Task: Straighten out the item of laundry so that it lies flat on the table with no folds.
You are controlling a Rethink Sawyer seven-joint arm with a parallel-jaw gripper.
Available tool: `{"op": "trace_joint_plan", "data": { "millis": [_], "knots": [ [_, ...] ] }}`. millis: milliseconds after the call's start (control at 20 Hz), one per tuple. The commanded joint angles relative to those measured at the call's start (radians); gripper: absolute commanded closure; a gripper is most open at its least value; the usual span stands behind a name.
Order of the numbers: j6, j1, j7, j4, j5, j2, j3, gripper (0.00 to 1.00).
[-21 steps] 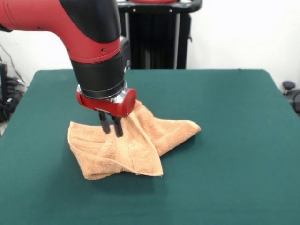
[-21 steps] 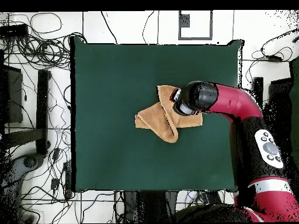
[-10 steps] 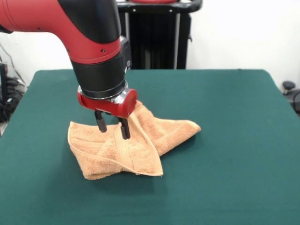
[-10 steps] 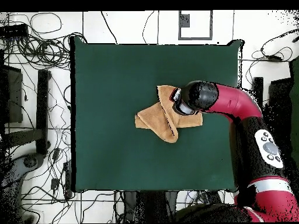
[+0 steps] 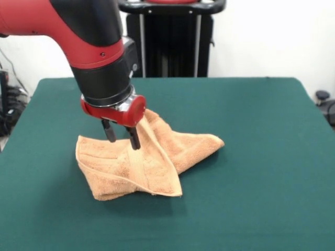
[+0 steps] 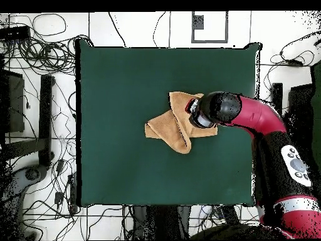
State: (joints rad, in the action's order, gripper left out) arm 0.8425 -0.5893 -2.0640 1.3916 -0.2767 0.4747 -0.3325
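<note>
1. Below my gripper [image 5: 121, 138] in front view: towel [image 5: 144, 162], folded and crumpled on table [image 5: 251, 157]; my fingers [image 5: 134, 139] spread apart, empty, tips just above cloth.
2. Overhead: towel [image 6: 170, 127] mostly beside my wrist, one part hidden under it; gripper hidden.

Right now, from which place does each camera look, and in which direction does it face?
Front view: sits low across the table, facing the robot; shows the arm's red and black end and the open gripper over the folded towel.
Overhead view: sits above, looking straight down at the whole table; shows the arm from the bottom right to the towel; the gripper is hidden under the arm.
Both share the towel, the table and the arm, turned half round between them.
</note>
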Motion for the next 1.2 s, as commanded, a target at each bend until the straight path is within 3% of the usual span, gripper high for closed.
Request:
{"op": "trace_joint_plan", "data": {
  "millis": [50,500,1200],
  "knots": [
    [0.043,-0.025,0.184,0.153,0.018,-0.053,-0.128,0.0],
    [0.057,-0.071,0.198,0.22,0.028,-0.045,-0.197,0.0],
    [0.108,-0.053,0.152,0.204,0.051,-0.076,-0.239,0.0]
  ]
}}
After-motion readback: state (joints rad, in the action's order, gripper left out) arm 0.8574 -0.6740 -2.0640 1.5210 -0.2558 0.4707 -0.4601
